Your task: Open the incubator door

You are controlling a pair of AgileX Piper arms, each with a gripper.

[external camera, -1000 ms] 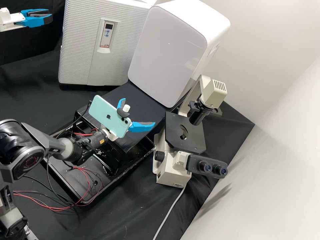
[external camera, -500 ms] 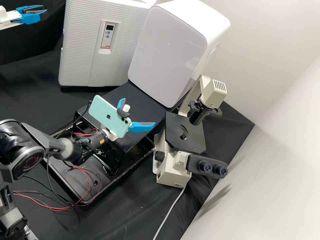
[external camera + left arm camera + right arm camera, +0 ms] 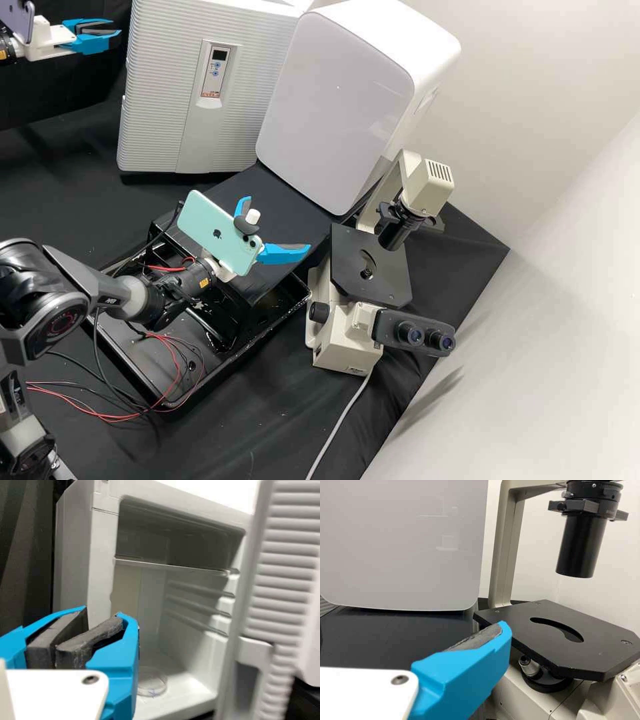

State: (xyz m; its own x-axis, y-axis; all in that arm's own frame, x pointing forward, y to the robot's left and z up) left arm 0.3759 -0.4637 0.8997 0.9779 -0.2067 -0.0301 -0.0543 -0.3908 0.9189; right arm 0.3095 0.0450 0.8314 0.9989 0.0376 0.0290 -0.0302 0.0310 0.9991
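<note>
In the high view, the left gripper (image 3: 119, 32) first draws back toward the left edge, then comes forward again. It is now farther right than in either earlier picture, nearer the incubator door (image 3: 160, 107). More of its white mount (image 3: 45, 43) shows, and a purple-grey phone (image 3: 19, 19) has come into view behind it. The door's display panel (image 3: 217, 70) sits slightly right of and lower than in the earliest picture.

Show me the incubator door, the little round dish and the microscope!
Incubator door (image 3: 285, 580): left wrist view, on its ribbed part.
Little round dish (image 3: 152, 681): left wrist view, on its middle.
Microscope (image 3: 350, 267): high view, on its black stage.
</note>
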